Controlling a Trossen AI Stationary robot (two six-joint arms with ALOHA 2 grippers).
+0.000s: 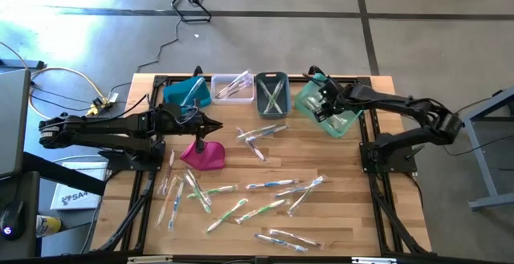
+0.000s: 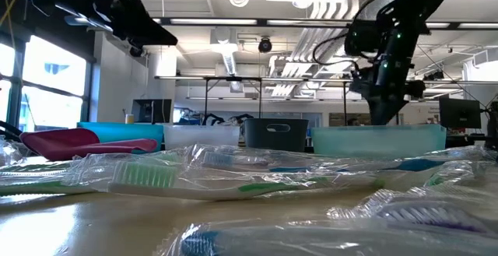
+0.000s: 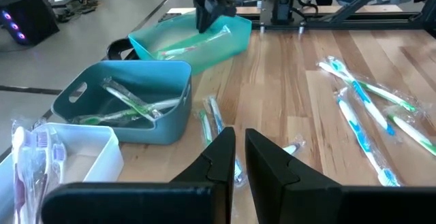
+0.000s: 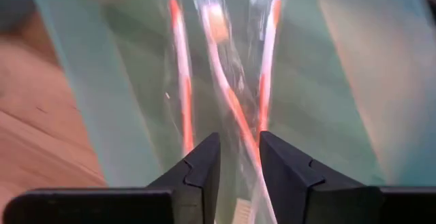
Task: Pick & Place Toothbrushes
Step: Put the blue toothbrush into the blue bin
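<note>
Now right hand (image 4: 238,157) over teal bin (image 4: 102,115), orange toothbrushes (image 4: 225,81) inside.

Left pincer (image 3: 240,157) hovers beside the magenta pouch.

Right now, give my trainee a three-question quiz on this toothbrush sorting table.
1. True or false: the right end effector is over the teal bin.
2. What colour are the handles of the wrapped toothbrushes in that bin? A) orange B) blue C) black
3. Fill in: the left end effector hangs above the table beside the ____ pouch.

Key: 1 true; 2 A; 3 magenta.
</note>
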